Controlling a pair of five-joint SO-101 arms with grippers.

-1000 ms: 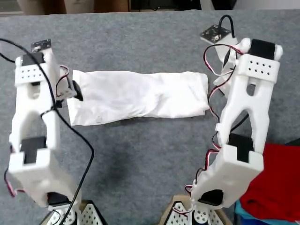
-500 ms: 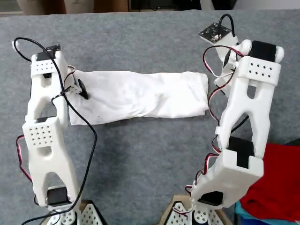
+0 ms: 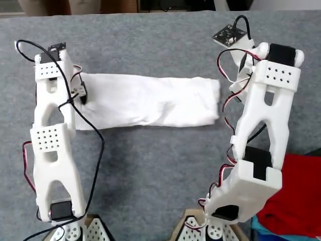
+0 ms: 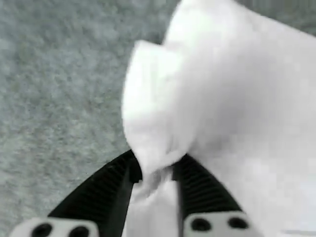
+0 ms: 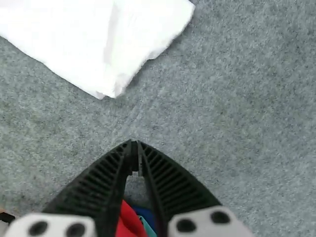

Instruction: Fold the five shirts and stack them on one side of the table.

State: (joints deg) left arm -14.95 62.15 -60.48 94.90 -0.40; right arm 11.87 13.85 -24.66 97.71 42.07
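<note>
White cotton shirt [image 3: 150,100], folded into a long strip, is lying on the grey bench [image 3: 150,170] with its long axis running from one arm to the other. At the shirt's left end the left gripper [image 4: 157,163] is grasping a bunch of cloth, jaws clenched on the fabric. Just beyond the shirt's right end the right gripper [image 5: 135,145] is hovering, jaws pressed together and holding nothing. Judged from this layout, the coming fold is turning on carrying the held end along that axis toward the right end. Well apart from the shirt, beyond the right arm, a red shirt [image 3: 293,196] is waiting.
</note>
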